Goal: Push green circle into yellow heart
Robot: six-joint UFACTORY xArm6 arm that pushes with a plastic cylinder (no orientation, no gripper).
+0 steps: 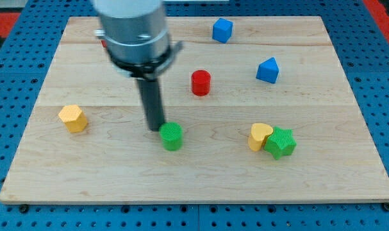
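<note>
The green circle (172,136) is a round green block at the lower middle of the wooden board (322,186). The yellow heart (259,136) lies to its right, touching a green star (281,142) on its right side. My tip (156,128) stands just left of the green circle, touching or nearly touching its upper left edge. The rod rises from there to the arm's grey body at the view's top.
A yellow hexagon (73,118) lies at the left. A red cylinder (200,83) stands at centre. A blue cube-like block (222,30) sits at the top and a blue pointed block (267,70) at the right. A red bit shows behind the arm.
</note>
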